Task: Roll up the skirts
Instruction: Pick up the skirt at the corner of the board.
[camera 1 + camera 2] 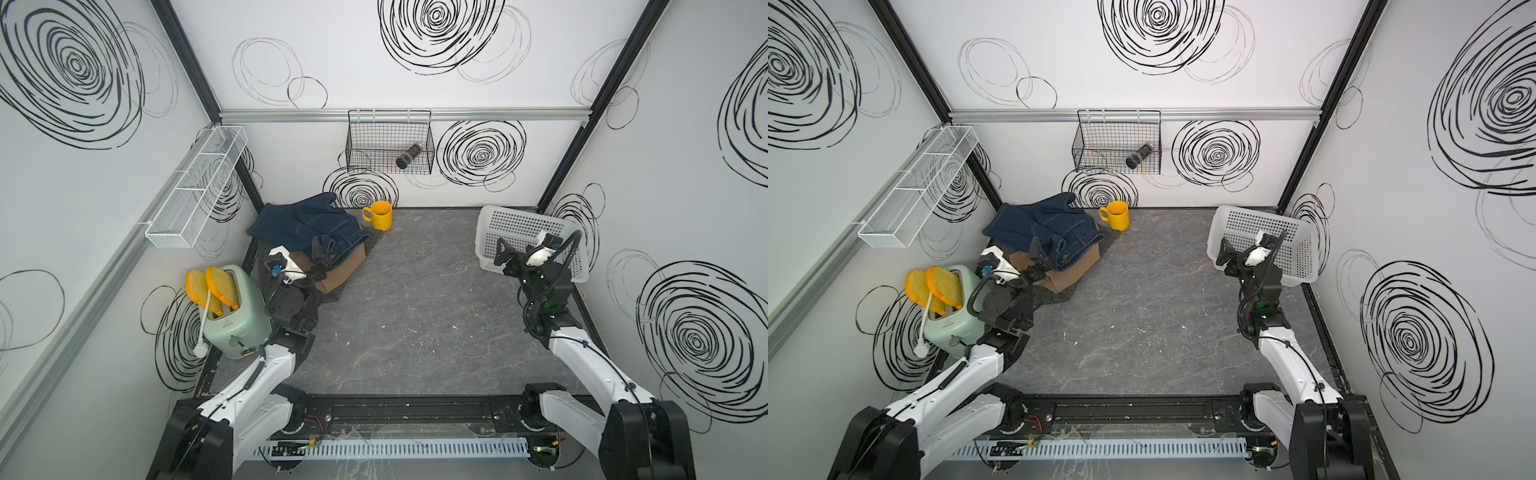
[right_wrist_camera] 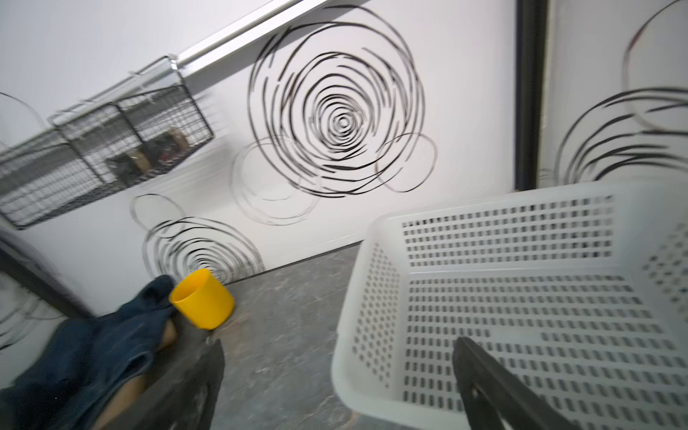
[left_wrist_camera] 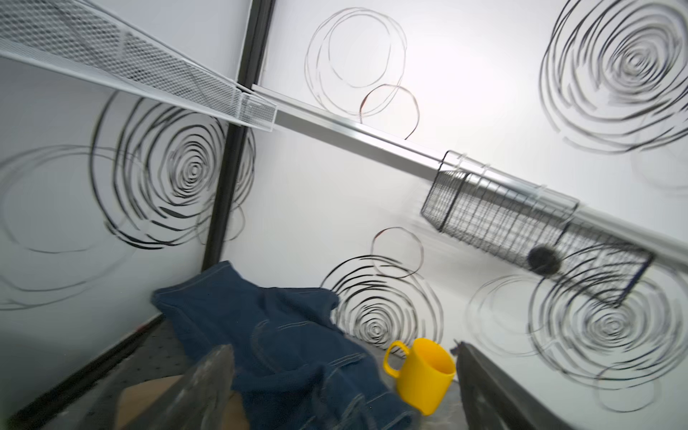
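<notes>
reaching for the skirt pile at ten o'clock

the skirts lay heaped in the ten o'clock corner of the table point(image 1: 415, 316), none of them rolled. the denim skirt point(image 1: 305, 224) sat crumpled on top, over the tan skirt point(image 1: 343, 270), with the grey dotted skirt point(image 1: 334, 293) spread flat underneath. the yellow mug point(image 1: 380, 216) stood just beside the heap, toward two o'clock of it.

my left gripper point(image 1: 321, 259) hovered at the pile's near edge with its jaws spread wide and nothing in them. the denim lay at twelve o'clock from it, right ahead. i could not tell whether a fingertip brushed the hem. the denim's long axis seemed to run roughly nine to three, across my reach.

my right gripper point(image 1: 515, 254) was also spread wide and empty, above the white basket point(image 1: 523, 222) at two o'clock of the table. the pile lay at nine o'clock from it, well apart. i judged the left arm far nearer, so the first pinch fell to it.
</notes>
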Robot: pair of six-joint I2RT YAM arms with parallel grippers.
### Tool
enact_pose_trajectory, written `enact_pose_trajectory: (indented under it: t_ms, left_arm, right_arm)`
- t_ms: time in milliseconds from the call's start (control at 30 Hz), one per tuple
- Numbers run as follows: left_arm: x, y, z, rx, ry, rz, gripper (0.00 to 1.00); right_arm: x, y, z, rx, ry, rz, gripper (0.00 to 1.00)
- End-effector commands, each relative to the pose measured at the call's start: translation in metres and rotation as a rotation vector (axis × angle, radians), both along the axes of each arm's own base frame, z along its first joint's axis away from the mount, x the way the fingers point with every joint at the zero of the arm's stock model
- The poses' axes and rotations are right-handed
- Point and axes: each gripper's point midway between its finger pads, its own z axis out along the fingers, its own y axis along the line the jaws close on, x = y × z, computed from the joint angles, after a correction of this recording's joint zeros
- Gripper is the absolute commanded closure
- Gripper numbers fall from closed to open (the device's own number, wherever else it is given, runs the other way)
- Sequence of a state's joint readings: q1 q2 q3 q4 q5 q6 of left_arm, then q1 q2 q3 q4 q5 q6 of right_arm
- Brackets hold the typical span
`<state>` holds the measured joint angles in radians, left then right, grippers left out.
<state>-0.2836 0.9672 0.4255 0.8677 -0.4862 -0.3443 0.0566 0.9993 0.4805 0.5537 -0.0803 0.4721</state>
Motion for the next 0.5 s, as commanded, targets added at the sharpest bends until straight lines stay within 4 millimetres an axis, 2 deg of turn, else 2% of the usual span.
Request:
enact_pose_trajectory:
  t_ms: [0,33,100,133,200,233,333,400,467]
  left_arm:
    - [0.02,-0.028,-0.018,-0.182,0.108,-0.171,0.03]
    - [0.03,-0.035,-0.023,-0.178,0.171,-0.186,0.04]
    - [0.053,-0.045,-0.035,-0.122,0.323,-0.187,0.04]
    - [0.065,-0.044,-0.047,-0.099,0.428,-0.151,0.03]
    - [0.082,-0.038,-0.074,-0.072,0.63,-0.079,0.01]
    - [0.091,-0.033,-0.087,-0.063,0.724,-0.044,0.0]
    - [0.095,-0.009,-0.12,-0.038,0.929,0.098,0.01]
    - [0.1,0.008,-0.132,-0.09,0.963,0.115,0.03]
    - [0.113,0.01,-0.142,-0.148,0.978,0.063,0.04]
  right_arm:
    - [-0.024,0.042,-0.046,0.324,0.185,0.272,0.02]
    - [-0.026,0.052,-0.051,0.338,0.204,0.33,0.02]
    - [-0.027,0.075,-0.074,0.33,0.336,0.39,0.02]
    - [-0.027,0.091,-0.091,0.276,0.433,0.415,0.0]
    - [-0.034,0.119,-0.123,0.136,0.62,0.442,0.04]
    - [-0.039,0.127,-0.14,0.087,0.73,0.432,0.04]
    - [-0.057,0.146,-0.179,0.021,0.935,0.443,0.05]
    - [-0.065,0.151,-0.196,-0.009,1.004,0.437,0.05]
    - [-0.068,0.158,-0.204,-0.029,1.011,0.448,0.04]
